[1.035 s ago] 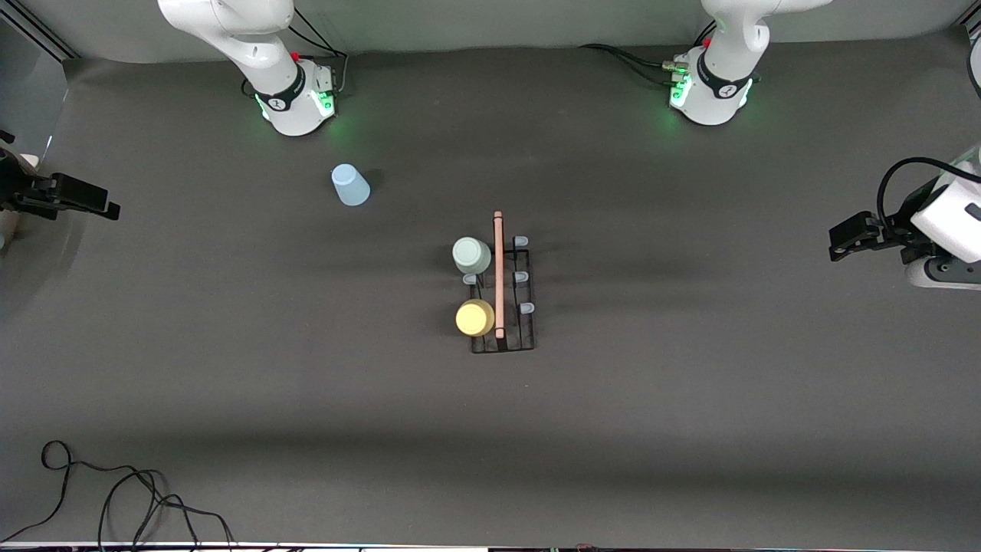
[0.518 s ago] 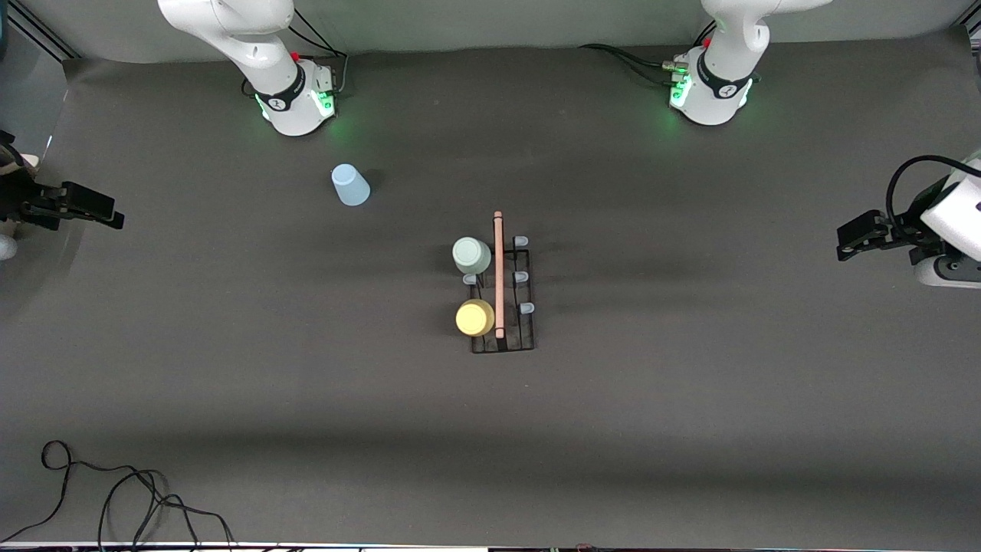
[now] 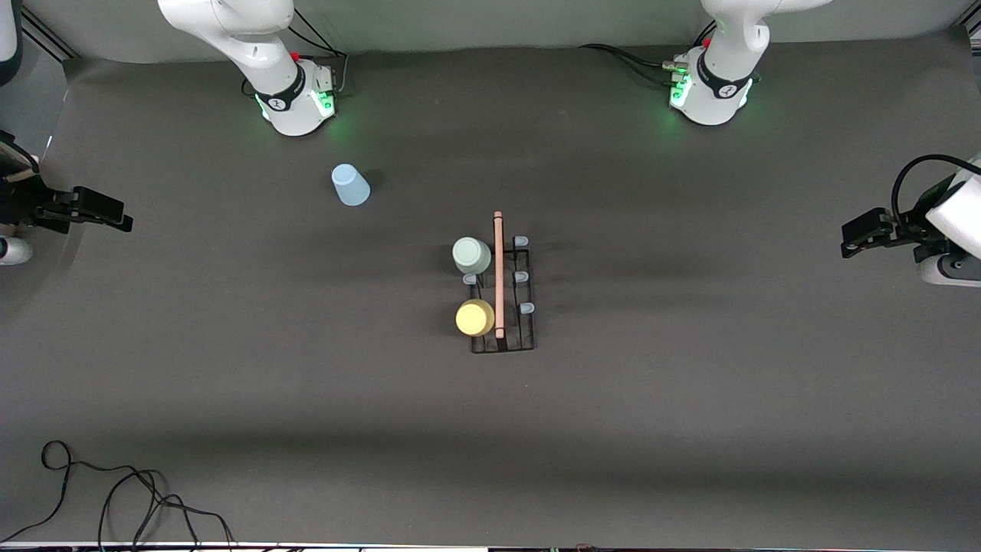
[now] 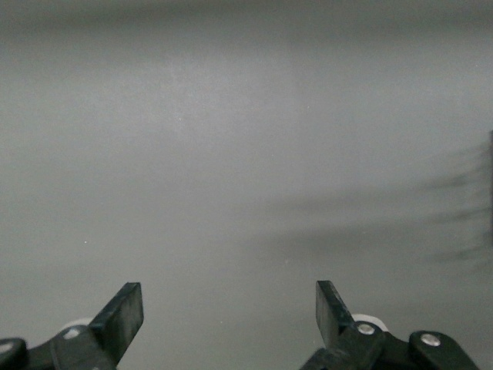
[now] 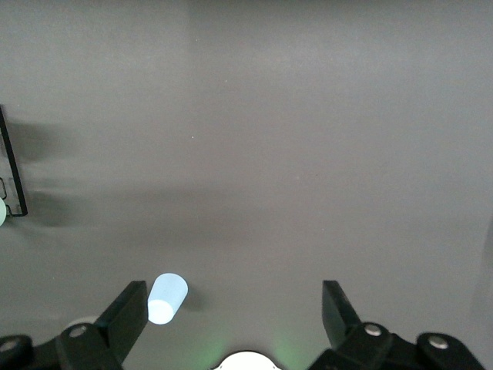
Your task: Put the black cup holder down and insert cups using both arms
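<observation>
Across the front view: black cup holder (image 3: 503, 295) standing mid-bench on the dark grey bench (image 3: 690, 399), its wooden rod handle (image 3: 498, 274) running toward and away from the front camera, three pale-blue-tipped pegs (image 3: 521, 276) bare on the side toward the left arm's end. Pale green cup (image 3: 471, 255) and yellow cup (image 3: 475, 317) seated upside down on pegs on the side toward the right arm's end, green one farther from the front camera than yellow, a bare peg tip between them. Light blue cup (image 3: 350, 185) standing upside down on the bench, well apart from the holder, farther from the front camera and near the right arm's base (image 3: 295, 96). Left pincer (image 3: 858, 234) up over the edge of the bench at the left arm's end, empty; right pincer (image 3: 103, 211) over the edge at the right arm's end, empty too — both well clear of holder and cups. Loose black cable (image 3: 115, 498) coiled on the bench near the front camera. From the left wrist view: left pincer (image 4: 229, 312) with fingers spread wide, nothing between them, only bare grey bench below. From the right wrist view: right pincer (image 5: 235, 312) likewise spread wide and empty — light blue cup (image 5: 166, 298) upside down beside one fingertip in the picture but down on the bench, and a corner of the cup holder (image 5: 14, 173) at the picture's edge.
</observation>
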Robot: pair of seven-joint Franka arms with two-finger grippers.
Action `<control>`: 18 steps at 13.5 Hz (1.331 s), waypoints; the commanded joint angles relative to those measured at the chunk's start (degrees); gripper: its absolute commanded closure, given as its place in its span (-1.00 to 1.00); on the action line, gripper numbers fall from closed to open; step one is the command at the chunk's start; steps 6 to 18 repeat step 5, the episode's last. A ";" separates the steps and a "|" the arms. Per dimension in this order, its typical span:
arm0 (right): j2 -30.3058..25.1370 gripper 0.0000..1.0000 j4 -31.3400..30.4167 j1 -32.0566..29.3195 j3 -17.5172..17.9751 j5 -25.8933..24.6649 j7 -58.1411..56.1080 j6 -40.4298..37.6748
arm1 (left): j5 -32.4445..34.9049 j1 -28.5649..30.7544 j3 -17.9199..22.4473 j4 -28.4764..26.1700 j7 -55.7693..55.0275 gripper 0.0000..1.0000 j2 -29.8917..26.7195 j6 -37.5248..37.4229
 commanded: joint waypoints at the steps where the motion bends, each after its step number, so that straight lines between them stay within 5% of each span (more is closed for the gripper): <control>1: -0.19 -1.00 -0.58 0.10 0.09 0.37 -0.02 1.02 | 0.31 -0.09 -0.01 0.93 0.78 -1.00 -0.48 -1.12; 18: -0.19 -1.00 -0.49 0.02 0.00 1.08 -0.02 1.11 | 0.22 0.87 0.26 1.11 1.13 -1.00 -0.66 -0.85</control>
